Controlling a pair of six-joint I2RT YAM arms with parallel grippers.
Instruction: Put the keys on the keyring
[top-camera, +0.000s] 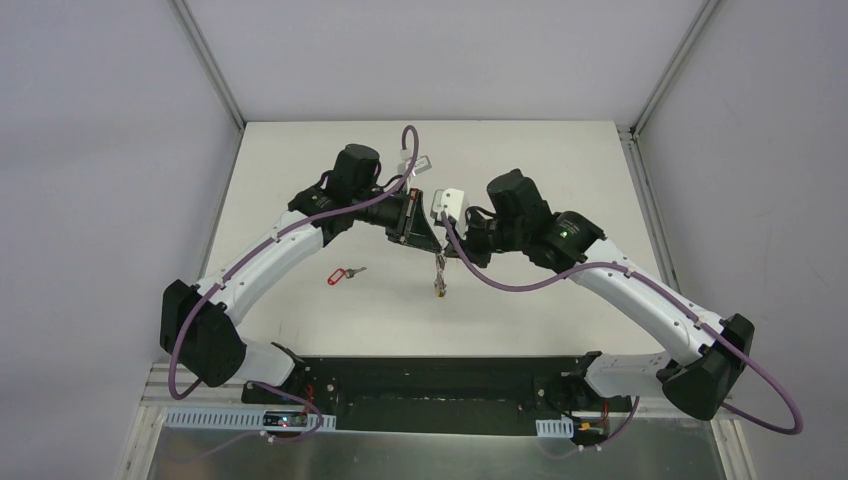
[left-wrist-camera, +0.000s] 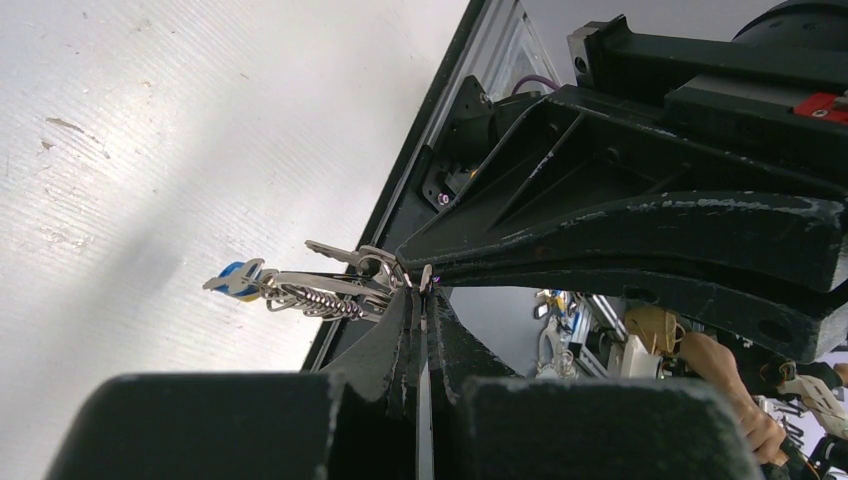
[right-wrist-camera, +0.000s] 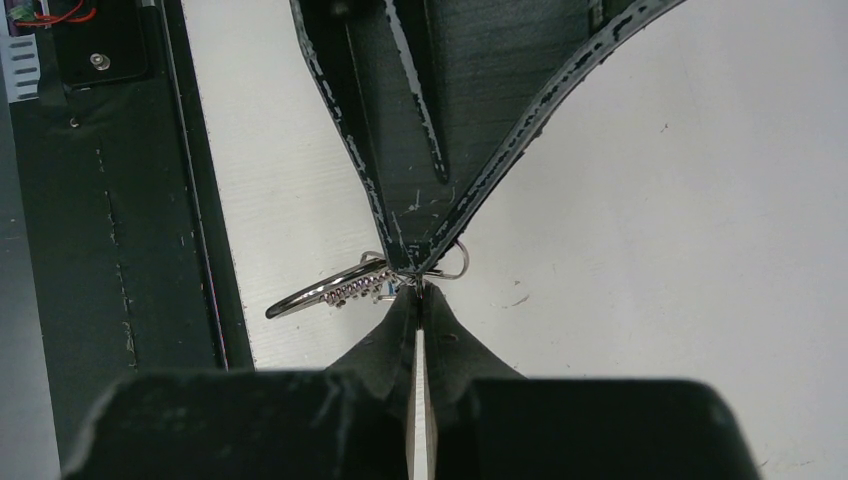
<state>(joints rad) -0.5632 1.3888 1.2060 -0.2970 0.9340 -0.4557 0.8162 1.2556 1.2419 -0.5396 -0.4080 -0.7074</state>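
Observation:
My two grippers meet tip to tip above the middle of the table. The left gripper (top-camera: 432, 246) (left-wrist-camera: 425, 287) is shut on the keyring's thin silver wire. The right gripper (top-camera: 446, 250) (right-wrist-camera: 415, 285) is shut on the same spot from the other side. The keyring (top-camera: 440, 282) (right-wrist-camera: 310, 297) hangs below them with its bunch of silver keys and a blue tag (left-wrist-camera: 236, 277). The key with the red tag (top-camera: 343, 273) lies flat on the table, left of the grippers. The key with the black tag is out of view.
The white table (top-camera: 540, 170) ends at a black base plate (top-camera: 430, 385) along the near edge, where both arms are bolted. Aluminium posts (top-camera: 215, 70) stand at the back corners. Purple cables loop off both arms.

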